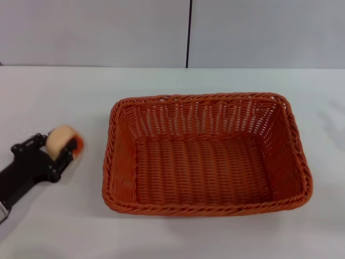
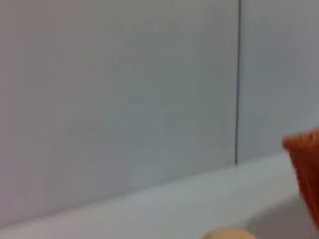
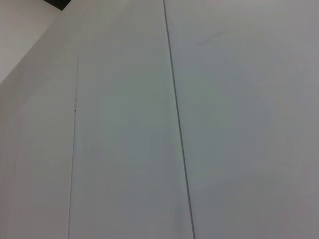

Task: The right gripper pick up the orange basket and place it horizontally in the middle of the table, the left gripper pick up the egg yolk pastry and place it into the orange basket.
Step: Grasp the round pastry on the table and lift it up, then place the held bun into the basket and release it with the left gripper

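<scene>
Gripping the egg yolk pastry (image 1: 62, 140) between its black fingers, my left gripper (image 1: 55, 152) sits low over the table (image 1: 54, 226), closed on the pale ball with the orange-red patch turned toward the orange basket (image 1: 207, 208). That basket lies flat and lengthwise on the white tabletop, off to my gripper's right and apart from it, open side up. From my left wrist, a sliver of the pastry (image 2: 229, 233) and a corner of the basket (image 2: 305, 164) show. My right gripper is out of sight; its wrist faces only grey wall panels (image 3: 224, 124)
</scene>
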Controlling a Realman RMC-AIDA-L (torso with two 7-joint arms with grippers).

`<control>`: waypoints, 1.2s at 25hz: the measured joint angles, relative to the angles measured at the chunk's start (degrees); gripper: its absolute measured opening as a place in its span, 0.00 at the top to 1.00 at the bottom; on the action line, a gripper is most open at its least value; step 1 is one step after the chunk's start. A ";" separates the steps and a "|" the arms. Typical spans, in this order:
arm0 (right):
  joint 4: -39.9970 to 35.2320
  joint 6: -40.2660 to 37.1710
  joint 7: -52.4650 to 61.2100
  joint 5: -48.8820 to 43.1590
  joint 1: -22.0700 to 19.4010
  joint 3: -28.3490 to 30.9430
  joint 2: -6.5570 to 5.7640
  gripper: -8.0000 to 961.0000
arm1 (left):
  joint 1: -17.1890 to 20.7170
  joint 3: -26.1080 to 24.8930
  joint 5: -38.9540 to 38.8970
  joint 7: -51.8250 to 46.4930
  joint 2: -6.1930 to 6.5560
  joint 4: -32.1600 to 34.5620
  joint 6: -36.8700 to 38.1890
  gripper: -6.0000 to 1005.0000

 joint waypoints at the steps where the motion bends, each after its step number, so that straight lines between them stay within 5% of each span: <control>1: 0.00 0.00 0.00 0.00 0.00 0.00 0.00 0.52 | 0.20 -1.03 -0.02 -0.46 0.10 0.00 2.20 0.54; 8: -0.09 -0.42 0.26 0.00 -0.01 0.09 0.00 0.51 | -0.95 -2.65 0.28 -6.90 0.39 3.15 18.79 0.62; 13: -0.08 -1.39 0.37 0.00 -0.02 0.09 0.10 0.51 | -4.48 2.10 0.61 -9.88 0.18 3.22 25.27 0.64; 20: 0.19 -2.97 0.47 0.00 -0.53 -0.38 0.33 0.51 | -10.83 14.24 0.64 -10.40 -0.33 -1.81 23.09 0.67; 25: 2.26 -3.91 0.29 0.11 -1.09 0.49 0.31 0.50 | -10.99 15.10 0.19 -10.35 -0.24 -3.99 19.86 0.72; 30: 4.10 -3.65 0.09 0.11 -1.42 2.85 0.35 0.50 | -9.54 13.94 0.04 -10.85 0.07 -2.96 19.64 0.53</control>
